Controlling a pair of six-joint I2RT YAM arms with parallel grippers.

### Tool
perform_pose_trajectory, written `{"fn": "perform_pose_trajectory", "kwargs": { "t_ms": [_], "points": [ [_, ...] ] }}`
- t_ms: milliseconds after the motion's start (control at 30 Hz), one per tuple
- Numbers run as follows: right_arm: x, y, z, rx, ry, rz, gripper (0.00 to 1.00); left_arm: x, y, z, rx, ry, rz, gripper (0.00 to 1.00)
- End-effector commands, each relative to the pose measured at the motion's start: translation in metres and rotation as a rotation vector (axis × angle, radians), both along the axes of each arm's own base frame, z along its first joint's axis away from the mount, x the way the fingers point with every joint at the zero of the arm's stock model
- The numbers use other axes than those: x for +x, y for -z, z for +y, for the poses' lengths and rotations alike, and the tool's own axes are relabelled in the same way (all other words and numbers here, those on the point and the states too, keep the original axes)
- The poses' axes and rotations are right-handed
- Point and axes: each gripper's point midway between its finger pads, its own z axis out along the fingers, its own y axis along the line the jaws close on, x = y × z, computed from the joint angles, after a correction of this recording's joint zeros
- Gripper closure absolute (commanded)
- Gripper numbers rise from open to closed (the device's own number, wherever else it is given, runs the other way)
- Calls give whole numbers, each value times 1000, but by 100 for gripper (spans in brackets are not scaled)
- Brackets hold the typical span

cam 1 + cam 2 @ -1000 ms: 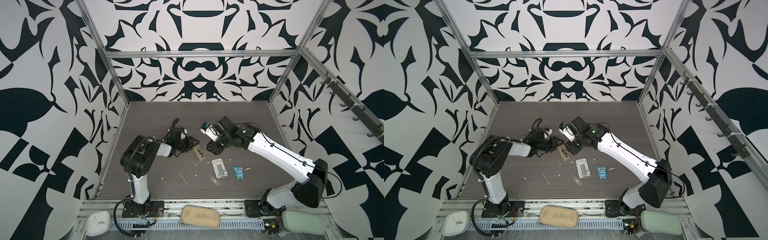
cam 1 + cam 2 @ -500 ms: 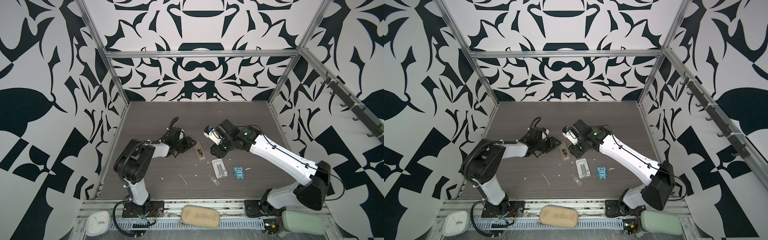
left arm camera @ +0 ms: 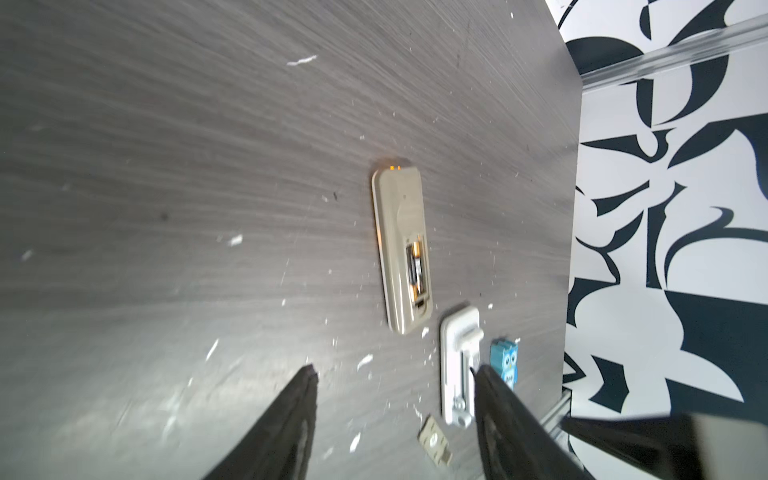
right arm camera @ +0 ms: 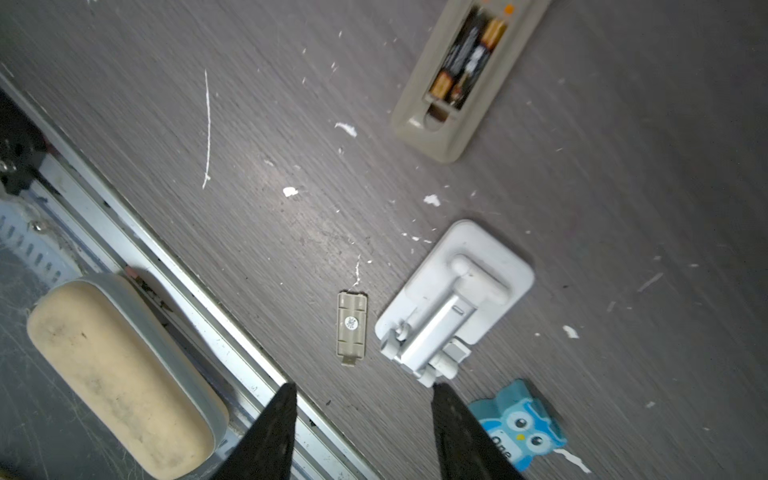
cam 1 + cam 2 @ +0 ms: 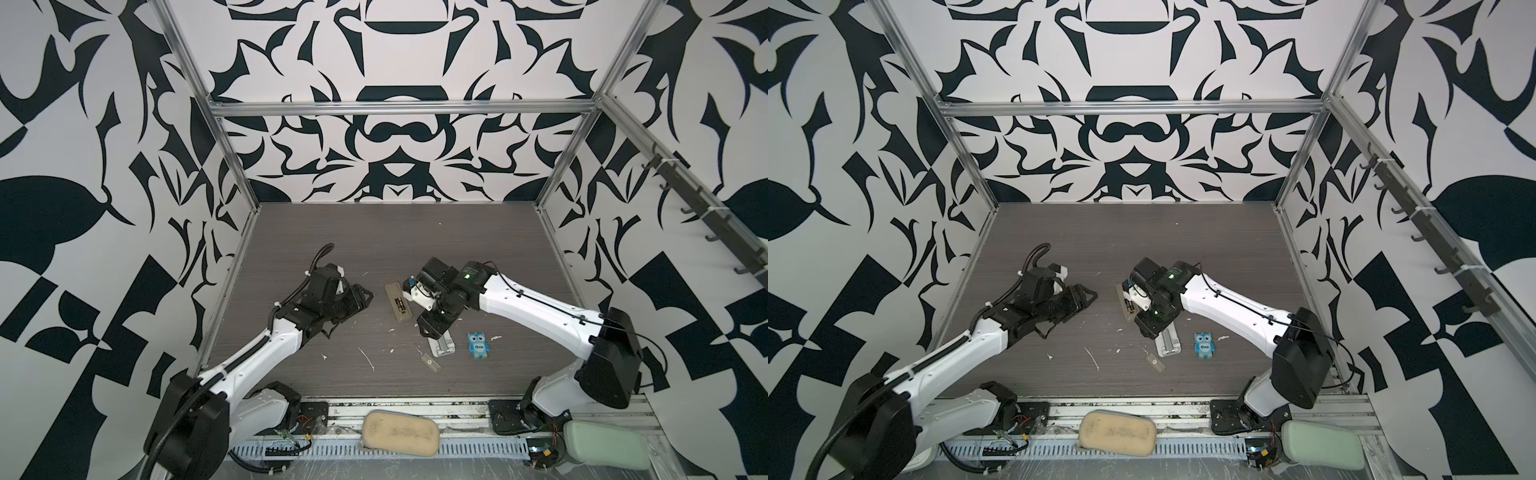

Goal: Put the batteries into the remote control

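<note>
The remote control (image 5: 398,302) (image 5: 1124,306) lies back up on the dark table between my two grippers. Its battery bay is uncovered. Two batteries (image 3: 417,270) (image 4: 465,62), dark with brass-gold ends, sit side by side in the bay. My left gripper (image 5: 366,297) (image 3: 395,374) stands open and empty a short way left of the remote (image 3: 401,249), pointing at it. My right gripper (image 5: 430,328) (image 4: 361,386) is also open and empty. It hangs just right of the remote's (image 4: 440,124) near end, above the far end of a white stand.
The white ribbed stand (image 5: 444,347) (image 4: 457,291) lies in front of the remote. A small beige battery cover (image 5: 431,365) (image 4: 352,323) lies beside it, and a blue owl figure (image 5: 478,345) (image 4: 519,424) to its right. A tan sponge (image 5: 399,432) rests on the front rail.
My right gripper has moved off the remote toward the table's front, over the stand. My left gripper has opened a little wider and has risen.
</note>
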Motion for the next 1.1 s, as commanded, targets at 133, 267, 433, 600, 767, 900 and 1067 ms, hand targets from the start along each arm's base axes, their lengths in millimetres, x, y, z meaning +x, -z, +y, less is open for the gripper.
{"fn": "perform_pose_trajectory", "kwargs": {
  "t_ms": [133, 267, 433, 600, 767, 900, 1067],
  "points": [
    [-28, 17, -6, -6, 39, 97, 45, -38, 5, 23, 30, -58, 104, 37],
    [-41, 27, -14, -24, 50, 141, 46, -46, 2, 19, 29, -43, 126, 37],
    [-53, 34, -15, -34, 61, 188, 46, -47, 1, 13, 29, -24, 146, 37],
    [-58, 52, -24, -94, 84, 214, 47, -43, 0, 10, 13, -34, 143, 37],
    [-55, 66, -29, -125, 110, 199, 49, -41, -1, 10, 7, -45, 145, 37],
    [-55, 77, -29, -152, 101, 211, 51, -41, -3, 8, -5, -48, 146, 37],
    [-52, 82, -28, -184, 92, 214, 53, -40, -6, 11, -9, -64, 136, 37]
  ]
}}
